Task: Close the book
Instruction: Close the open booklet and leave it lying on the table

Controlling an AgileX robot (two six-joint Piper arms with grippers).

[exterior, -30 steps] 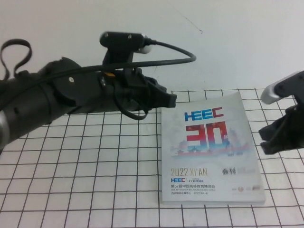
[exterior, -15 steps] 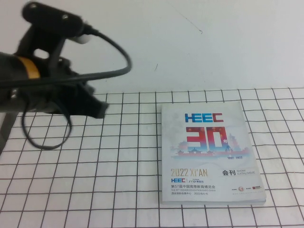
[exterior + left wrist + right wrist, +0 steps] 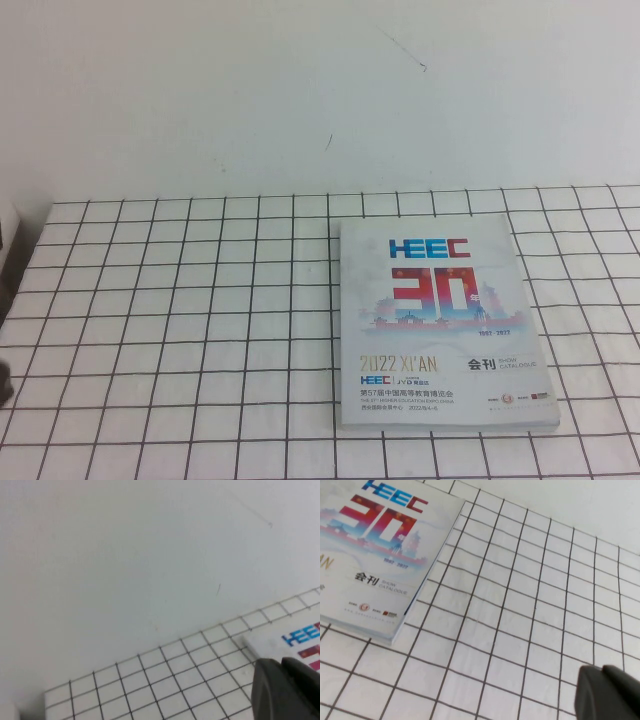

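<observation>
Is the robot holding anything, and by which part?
Nothing is held. The closed book lies alone on the table; left pincer and right pincer sit off to its sides, touching nothing.

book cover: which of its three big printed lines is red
The large "30" mid-cover on the closed book; "HEEC" above is blue, "2022 XI'AN" below gold. The left gripper and right gripper sit outside the high view.
</observation>
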